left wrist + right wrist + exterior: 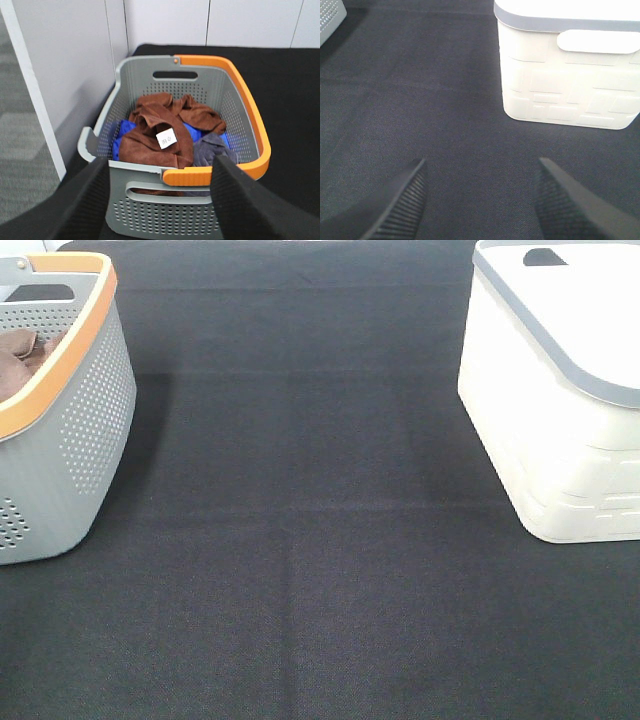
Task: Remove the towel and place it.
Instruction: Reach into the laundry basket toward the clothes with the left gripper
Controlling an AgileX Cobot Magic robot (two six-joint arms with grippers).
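Note:
The towel (147, 145), reddish-brown with a small white tag (166, 138), lies crumpled on top of other cloths inside the grey basket with the orange rim (250, 120). My left gripper (160, 200) is open and empty, held just outside the basket's near wall and above it. In the exterior view the basket (70, 430) stands at the far left with some brown cloth (25, 348) showing inside. My right gripper (480, 200) is open and empty above the dark mat, apart from the white basket (565, 75). Neither gripper shows in the exterior view.
A second brown cloth (200, 115), a blue cloth (122, 131) and a grey cloth (212, 147) also lie in the grey basket. The white basket (560, 390) stands at the right of the black mat (310, 540). A wall panel (60, 75) runs beside the grey basket.

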